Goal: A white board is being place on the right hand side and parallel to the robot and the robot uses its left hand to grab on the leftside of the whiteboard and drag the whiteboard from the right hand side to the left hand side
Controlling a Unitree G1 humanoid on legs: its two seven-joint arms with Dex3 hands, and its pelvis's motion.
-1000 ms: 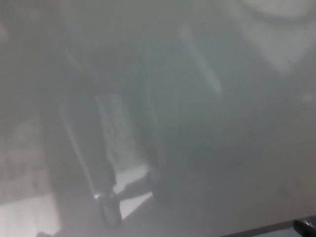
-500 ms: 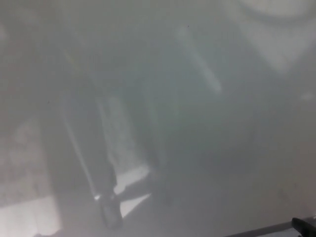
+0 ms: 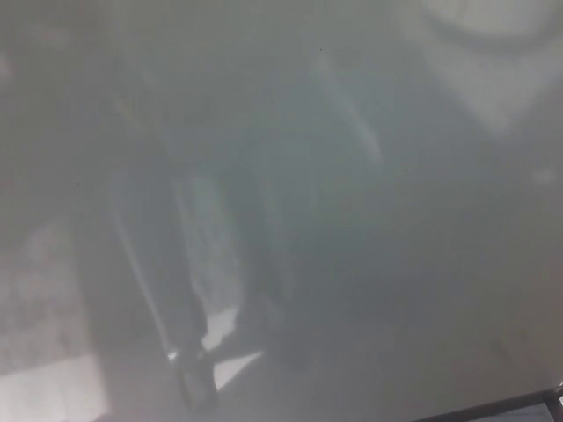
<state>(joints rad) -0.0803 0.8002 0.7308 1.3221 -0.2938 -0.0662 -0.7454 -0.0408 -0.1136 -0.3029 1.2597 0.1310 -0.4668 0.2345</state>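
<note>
My view is filled almost from edge to edge by the whiteboard [image 3: 369, 264], which stands very close in front of my head camera. Its glossy grey-white surface shows only soft, blurred reflections, so I see very little that is sharp.

Nearest to me, at the bottom right corner of the picture, runs the dark lower edge of the board [image 3: 493, 410], a thin slanted line that rises slightly toward the right. Just at the right end of this line there is a small dark shape, but it is too small for me to say what it is.

A little further up, in the lower left part of the surface, a dark vertical form is mirrored in the board [image 3: 189, 290], with a bright patch [image 3: 233, 352] beside its lower end. I cannot tell what these reflections belong to. Higher, near the middle, a pale slanted streak [image 3: 352, 105] crosses the surface, and at the top right corner there is a lighter area [image 3: 493, 44] with a curved outline.

Neither my left hand nor my right hand shows in the picture, so I cannot tell whether my fingers are released, clenched, or grasping the board.
</note>
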